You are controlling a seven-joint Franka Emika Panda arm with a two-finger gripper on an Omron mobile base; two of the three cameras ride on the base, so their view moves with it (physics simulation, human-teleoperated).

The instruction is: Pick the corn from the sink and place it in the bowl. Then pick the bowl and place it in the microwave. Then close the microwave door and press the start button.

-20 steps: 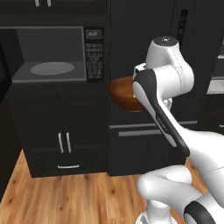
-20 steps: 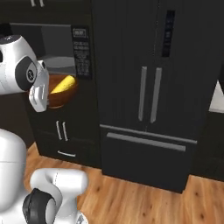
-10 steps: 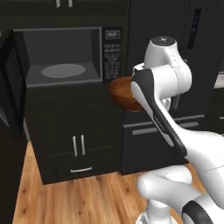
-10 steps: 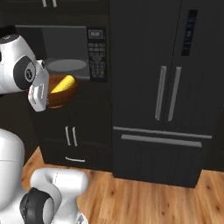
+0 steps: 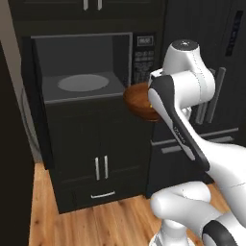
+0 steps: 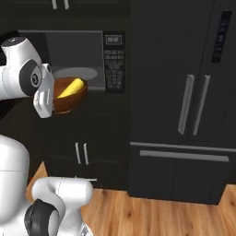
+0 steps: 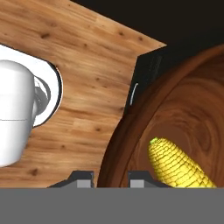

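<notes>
The reddish-brown bowl (image 5: 138,100) (image 6: 69,100) hangs in the air in front of the microwave (image 5: 81,65) (image 6: 78,50), just right of its open grey cavity. The yellow corn (image 6: 72,87) (image 7: 178,165) lies inside the bowl (image 7: 188,109). My gripper (image 7: 111,177) is shut on the bowl's near rim, one finger inside and one outside. The microwave door (image 5: 39,105) stands swung open at the left. The keypad panel (image 5: 144,58) (image 6: 114,62) is to the right of the cavity. The sink is out of view.
A black fridge (image 6: 193,103) (image 5: 218,91) with silver handles stands right of the microwave. Below the microwave is a dark cabinet (image 5: 101,168) with a drawer. A wooden floor (image 5: 96,226) lies underneath. A dark panel (image 5: 9,168) fills the near left.
The whole picture has shifted: the base has moved, bringing the microwave nearer and further right in view. The bowl with the corn stays in my grip.
</notes>
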